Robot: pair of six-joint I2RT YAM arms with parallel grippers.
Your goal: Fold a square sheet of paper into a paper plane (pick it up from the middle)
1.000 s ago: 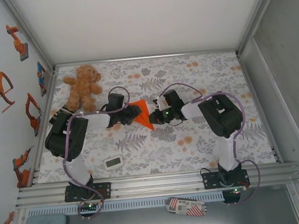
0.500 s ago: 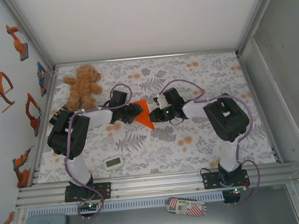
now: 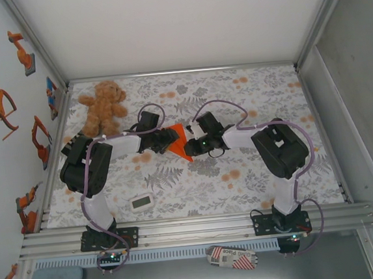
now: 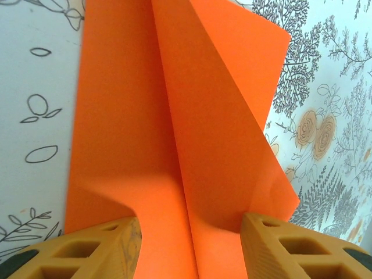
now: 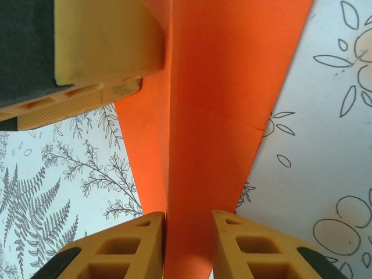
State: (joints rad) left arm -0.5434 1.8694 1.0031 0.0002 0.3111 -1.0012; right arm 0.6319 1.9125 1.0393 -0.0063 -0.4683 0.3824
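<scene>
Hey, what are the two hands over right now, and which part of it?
The folded orange paper. The right hand is part open at its centre fold; the left hand straddles the opposite end, grip unclear.

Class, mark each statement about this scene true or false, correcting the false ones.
1. The bright orange folded paper sits between the left gripper and the right gripper. True.
2. The brown teddy bear lies at the near right. False: it is at the far left.
3. The small white rectangular timer lies near the left arm's base. True.
4. The paper is flat and uncreased. False: a long crease runs down it.
</scene>
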